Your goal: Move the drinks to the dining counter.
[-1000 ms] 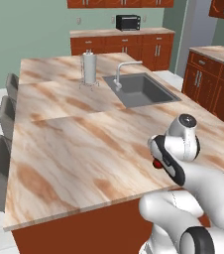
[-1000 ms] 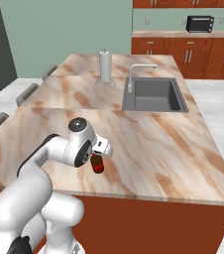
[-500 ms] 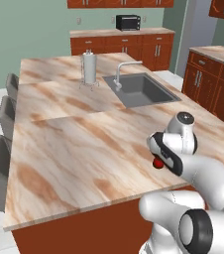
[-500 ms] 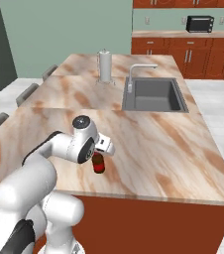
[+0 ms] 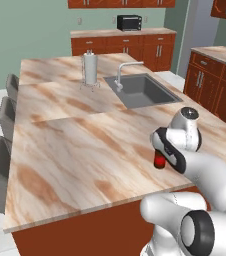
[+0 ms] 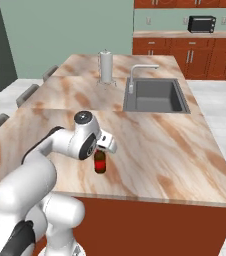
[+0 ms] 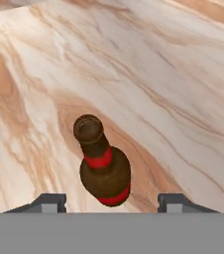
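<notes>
Just below my claw [image 7: 112,201], between its two finger tips, the bottle [image 7: 103,166] stands upright on the dining worktop [image 5: 75,135]. In the hand view I look down on its open mouth and the red label, and both dark tips [image 7: 48,202] sit wide apart on either side of it, with free space between each tip and the glass. So my claw is released and holds nothing; I judge that the bottle rests on its own base on the marbled top.

The place makes sense for the task. The bottle [image 6: 100,162] is on the near part of the island, a little inside from the front edge, so it should not fall off. The sink [image 6: 155,95] and the faucet [image 5: 121,75] lie well beyond my claw, and the paper towel holder [image 6: 105,67] is farther still, near the far side. Nothing stands beside the bottle that it could knock.

From the left base view the bottle [image 5: 159,160] is partly hidden behind my wrist, only its lower red part shows. I think this drink is now delivered. The carton I do not see on this worktop, so I judge that half of the task is left. The grey stools [image 5: 0,165] stand along the far left side of the island.
</notes>
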